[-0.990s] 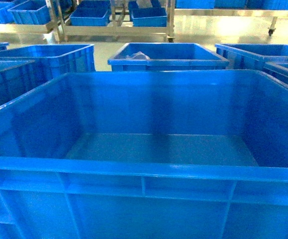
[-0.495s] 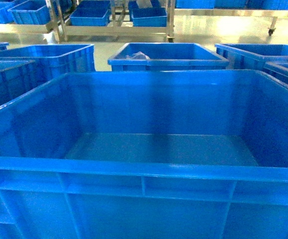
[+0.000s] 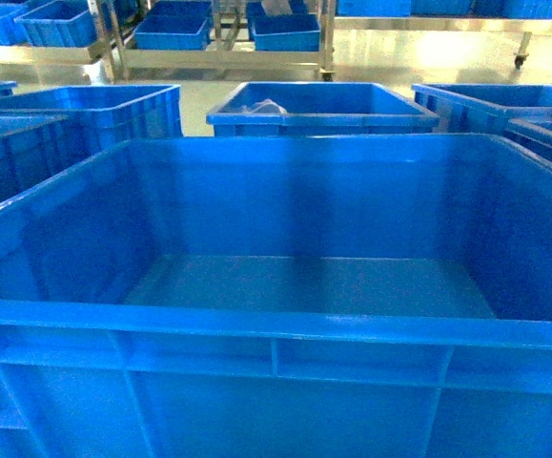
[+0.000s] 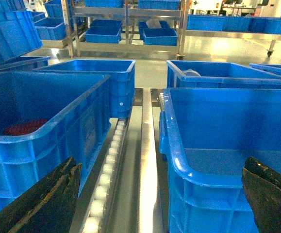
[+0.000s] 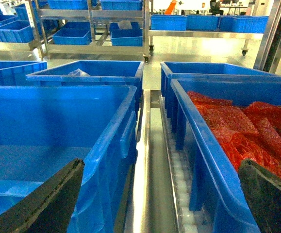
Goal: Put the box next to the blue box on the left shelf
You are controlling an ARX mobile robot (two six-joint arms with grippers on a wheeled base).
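No readable text, labels, brands or numbers anywhere

Warehouse / factory logistics floor. Evidence: rows of identical large bright-blue open-topped plastic crates [image 3: 285, 239] parked side by side, more behind them. Steel roller conveyor tracks with white rollers [image 4: 106, 179] run between the crate rows. Far side: wheeled stainless-steel shelf racks [image 3: 223, 43] stacked with smaller blue plastic bins [image 3: 173, 33]. Glossy pale sealed floor [image 3: 419, 57] reflecting overhead light. One crate on the right holds a bulk load of red mesh bags [image 5: 242, 126].
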